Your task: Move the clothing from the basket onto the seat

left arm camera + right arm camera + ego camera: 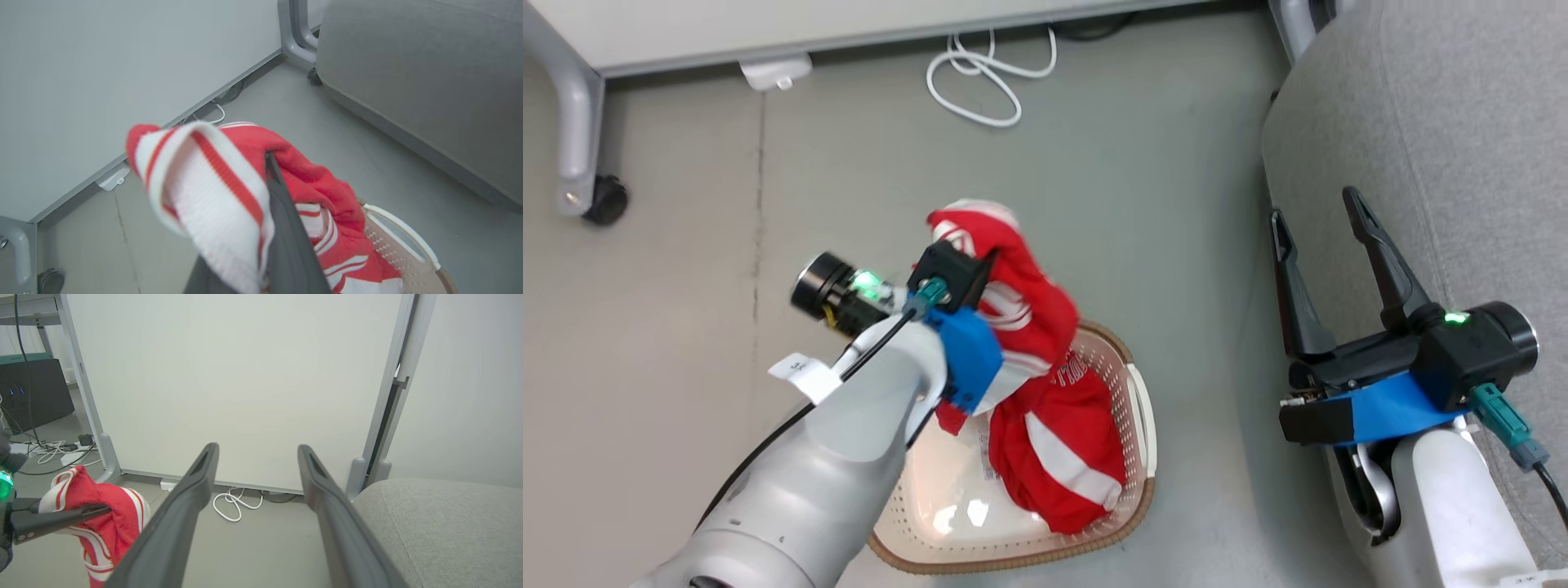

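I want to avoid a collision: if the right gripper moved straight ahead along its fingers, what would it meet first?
Probably the white panel; the way there from the right gripper looks free, though depth is unclear.

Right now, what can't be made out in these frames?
- Head view: left gripper fingertips, buried in the red clothing; whether one garment or both is lifted.
- Head view: white lettering, too small and creased.
- Head view: basket near-left side, behind the left forearm.
- Left wrist view: striped cuff, blurred, covers one finger.
- Head view: sofa, cut by the right edge.
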Motion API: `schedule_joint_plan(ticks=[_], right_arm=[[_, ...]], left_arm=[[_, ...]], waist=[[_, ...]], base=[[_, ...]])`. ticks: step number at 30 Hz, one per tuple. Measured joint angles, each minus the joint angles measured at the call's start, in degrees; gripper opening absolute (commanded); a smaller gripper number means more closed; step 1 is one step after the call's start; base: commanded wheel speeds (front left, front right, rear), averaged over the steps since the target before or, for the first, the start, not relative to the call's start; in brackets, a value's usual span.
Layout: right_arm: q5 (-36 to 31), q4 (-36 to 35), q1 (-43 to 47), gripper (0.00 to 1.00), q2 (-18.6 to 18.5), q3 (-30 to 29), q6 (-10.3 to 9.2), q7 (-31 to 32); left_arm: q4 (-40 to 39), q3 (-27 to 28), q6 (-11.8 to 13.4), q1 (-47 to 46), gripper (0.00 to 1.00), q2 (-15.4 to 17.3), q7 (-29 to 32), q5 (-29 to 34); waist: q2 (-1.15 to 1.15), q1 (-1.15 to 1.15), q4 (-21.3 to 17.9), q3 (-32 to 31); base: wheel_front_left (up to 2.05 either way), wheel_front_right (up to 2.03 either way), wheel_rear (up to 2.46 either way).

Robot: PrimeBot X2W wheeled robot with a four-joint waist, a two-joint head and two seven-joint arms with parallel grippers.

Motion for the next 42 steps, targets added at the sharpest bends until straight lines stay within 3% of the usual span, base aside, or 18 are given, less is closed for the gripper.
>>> schedule_joint_plan(ticks=[9,19,33,42], right_arm=[[0.14,0.49,2.93,1.00,-0.18,-0.12,0.00,0.00],[0.60,-3.19,6.00,1.00,-0.18,-0.30,0.00,-0.01],[1.61,-5.10,9.05,1.00,-0.29,0.23,0.00,0.00],[2.21,-8.20,6.87,1.00,-1.81,5.76,0.00,-0.01]], left_arm=[[-24.61,6.93,1.65,3.11,0.00,2.19,-0.08,2.80],[-37.29,12.85,0.44,5.25,0.00,2.41,-0.08,3.09],[-43.35,14.63,-0.08,8.38,0.00,2.49,-0.09,3.55],[-42.83,14.55,-0.18,8.61,0.00,2.57,-0.09,3.99]], waist=[[0.00,0.00,0.61,-6.67],[0.00,0.01,-0.61,-11.20],[0.00,0.01,-1.28,-14.49],[0.00,0.01,-0.34,-13.67]], base=[[0.00,0.00,0.00],[0.00,0.00,0.00],[0.00,0.00,0.00],[0.00,0.00,0.00]])
